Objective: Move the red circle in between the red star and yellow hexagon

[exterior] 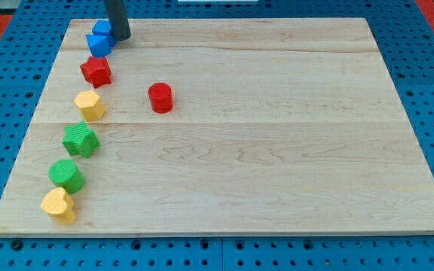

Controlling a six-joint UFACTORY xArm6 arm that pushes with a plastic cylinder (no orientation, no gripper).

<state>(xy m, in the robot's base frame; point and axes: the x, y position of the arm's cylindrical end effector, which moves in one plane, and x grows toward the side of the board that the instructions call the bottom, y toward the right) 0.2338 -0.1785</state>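
Note:
The red circle [160, 98] stands on the wooden board [277, 150], left of centre. The red star [96, 71] lies to its upper left near the board's left side. The yellow hexagon [90, 105] lies just below the star, left of the circle. The two nearly touch. My tip [119, 35] is near the board's top left, just right of the blue blocks and well above the red circle, touching none of the red or yellow blocks.
Two blue blocks [99, 39] sit at the top left beside my tip. Below the hexagon a green star [80, 140], a green circle [67, 175] and a yellow heart-like block [58, 205] run down the left edge.

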